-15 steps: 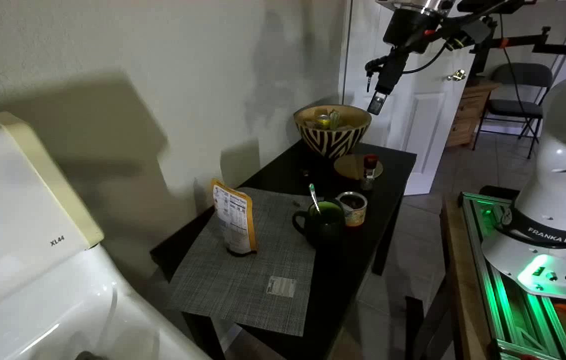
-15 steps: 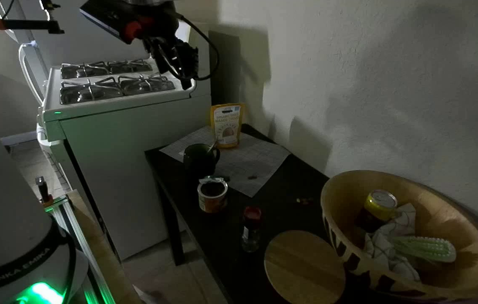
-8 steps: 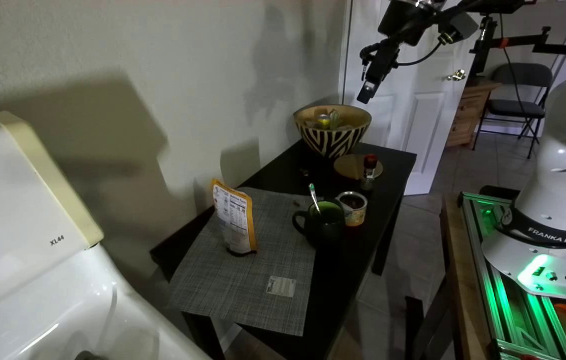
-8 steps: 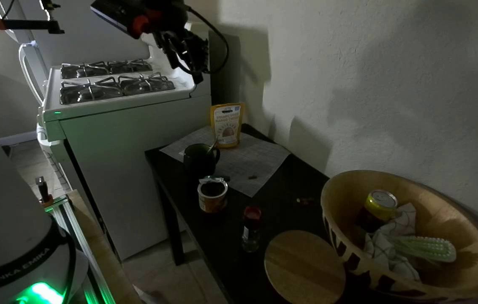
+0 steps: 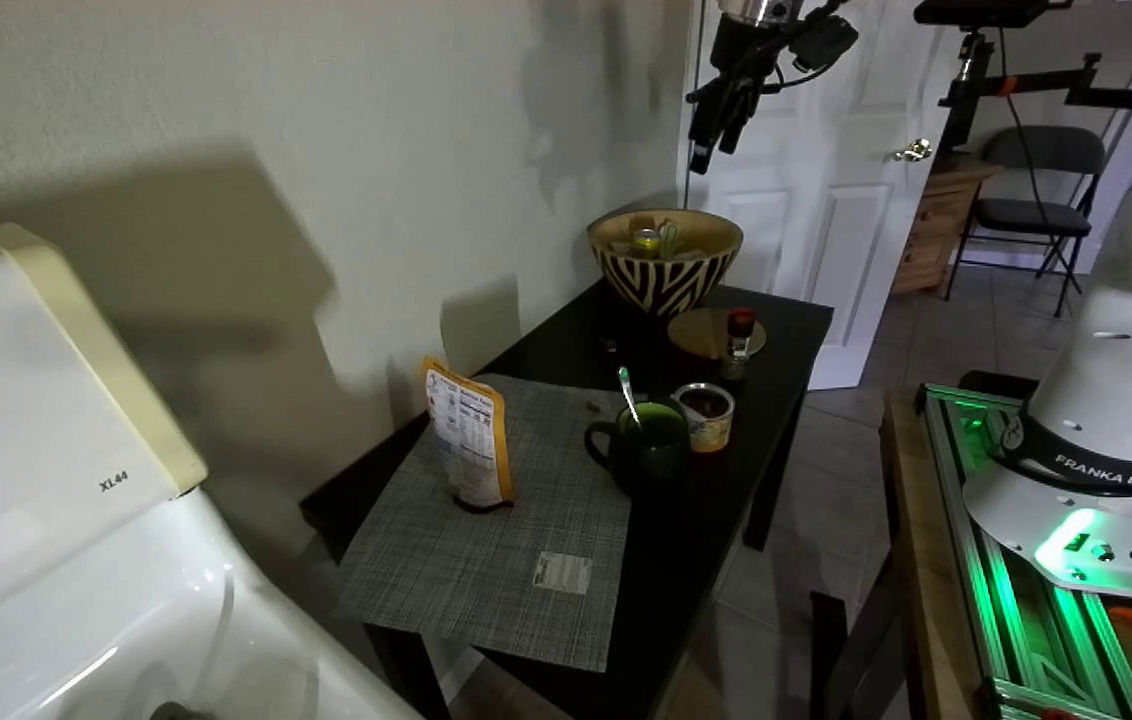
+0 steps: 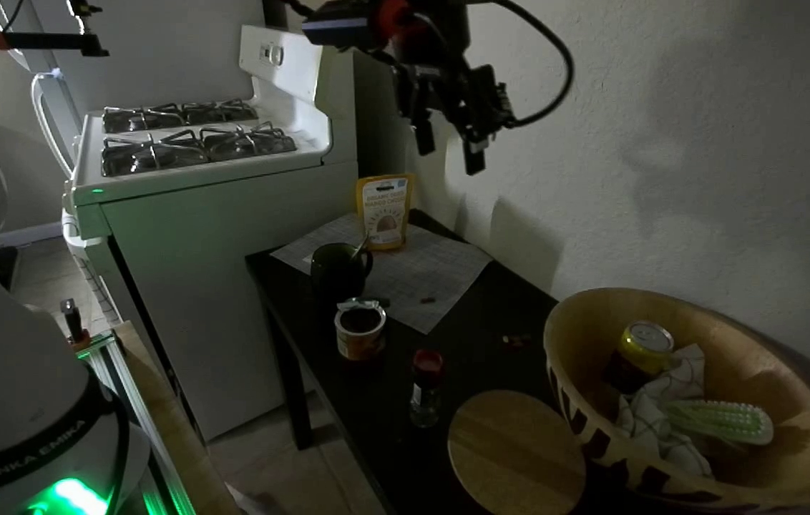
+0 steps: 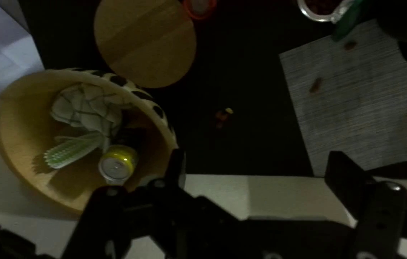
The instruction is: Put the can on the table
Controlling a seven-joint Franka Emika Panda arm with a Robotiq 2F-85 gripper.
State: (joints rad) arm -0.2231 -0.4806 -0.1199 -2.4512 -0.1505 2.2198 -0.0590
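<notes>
1. Step in hand: being judged as the reach; the small cylindrical yellow-and-dark metal can with a silver top [image 6: 645, 350] is not yet being held, put-down pending.
2. Jaws: being held wide apart, near full spread by the look; nothing is being gripped. Hanging tips-down, well above the glossy black rectangular bench [image 6: 480, 357].
3. Can: being cradled in the large round wood-look bowl with a zebra-striped outside [image 6: 748, 350], on one end of the bench. A crumpled white checked cloth [image 6: 680, 379] is lying just beside; contact is not being shown clearly.
4. Next, judged: in the wrist view the can is showing left of the gap between the jaws, so a sideways shift is being called for, then lowering into the bowl, closing, lifting over the rim, setting on bare bench top.
5. Pointing: silver top is facing up and toward the pale textured wall [image 6: 662, 179]; dark base is facing down toward the bench's middle, partly lost in shadow.
6. Long axis: slanting, neither upright nor flat; in the wrist view running from lower left (top) to upper right (base).
</notes>
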